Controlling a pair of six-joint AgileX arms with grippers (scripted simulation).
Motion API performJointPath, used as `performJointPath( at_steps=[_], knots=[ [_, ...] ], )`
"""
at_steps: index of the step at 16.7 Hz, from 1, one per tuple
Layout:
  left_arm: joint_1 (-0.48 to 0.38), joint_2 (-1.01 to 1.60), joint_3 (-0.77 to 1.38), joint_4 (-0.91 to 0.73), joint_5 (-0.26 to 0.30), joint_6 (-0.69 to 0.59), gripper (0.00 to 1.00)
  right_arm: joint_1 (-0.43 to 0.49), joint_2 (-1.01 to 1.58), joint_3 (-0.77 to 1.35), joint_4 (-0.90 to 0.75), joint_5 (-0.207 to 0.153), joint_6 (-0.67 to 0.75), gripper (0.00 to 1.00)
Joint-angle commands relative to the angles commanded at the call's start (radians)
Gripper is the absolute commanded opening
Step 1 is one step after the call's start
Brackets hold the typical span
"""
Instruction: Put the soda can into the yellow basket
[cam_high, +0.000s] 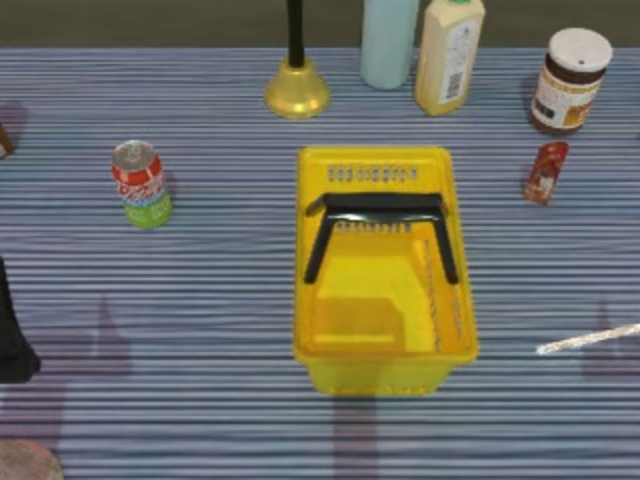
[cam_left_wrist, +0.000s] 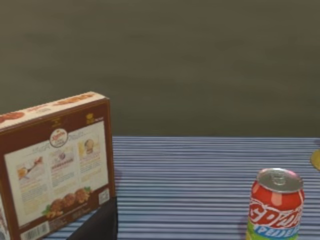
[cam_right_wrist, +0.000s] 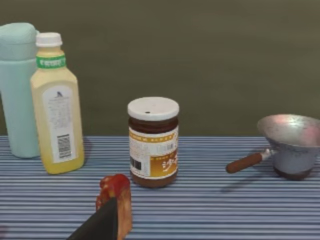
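Two things matter to us: the soda can (cam_high: 141, 184) stands upright on the striped table (cam_high: 220, 300) at its left side, well apart from the yellow basket (cam_high: 383, 355) at the middle — black handle (cam_high: 380, 208) folded across its top. Our left hand (cam_high: 15, 335) sits at the left edge; we cannot tell its finger state. Our right hand is out of the top view — a jar (cam_high: 570, 80) and red packet (cam_high: 546, 172) stand at the right.

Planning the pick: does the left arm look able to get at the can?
Probably yes: the can stands upright on the table's left side, apart from the basket, with bare table around it.
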Motion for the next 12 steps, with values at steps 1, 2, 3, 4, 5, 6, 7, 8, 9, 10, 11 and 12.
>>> performJointPath(
  at_steps=[1,2,3,4,5,6,7,8,9,10,11,12],
  knots=[
    [0.000,0.000,0.000,0.000,0.000,0.000,1.00,0.000,0.000,0.000,0.000,0.000,0.000,1.00],
    [0.000,0.000,0.000,0.000,0.000,0.000,1.00,0.000,0.000,0.000,0.000,0.000,0.000,1.00],
    [-0.002,0.010,0.008,-0.009,0.001,0.003,1.00,0.000,0.000,0.000,0.000,0.000,0.000,1.00],
    [-0.006,0.030,0.024,-0.029,0.003,0.010,1.00,0.000,0.000,0.000,0.000,0.000,0.000,1.00],
    [-0.012,0.060,0.049,-0.058,0.006,0.019,1.00,0.000,0.000,0.000,0.000,0.000,0.000,1.00],
    [-0.020,0.100,0.082,-0.095,0.009,0.032,1.00,0.000,0.000,0.000,0.000,0.000,0.000,1.00],
    [-0.029,0.151,0.123,-0.140,0.013,0.048,1.00,0.000,0.000,0.000,0.000,0.000,0.000,1.00],
    [-0.039,0.212,0.173,-0.192,0.018,0.066,1.00,0.000,0.000,0.000,0.000,0.000,0.000,1.00],
    [-0.050,0.284,0.231,-0.249,0.023,0.087,1.00,0.000,0.000,0.000,0.000,0.000,0.000,1.00],
    [-0.062,0.363,0.298,-0.309,0.028,0.109,1.00,0.000,0.000,0.000,0.000,0.000,0.000,1.00],
    [-0.075,0.448,0.372,-0.372,0.032,0.134,1.00,0.000,0.000,0.000,0.000,0.000,0.000,1.00],
    [-0.087,0.537,0.453,-0.436,0.037,0.159,1.00,0.000,0.000,0.000,0.000,0.000,0.000,1.00]
  ],
)
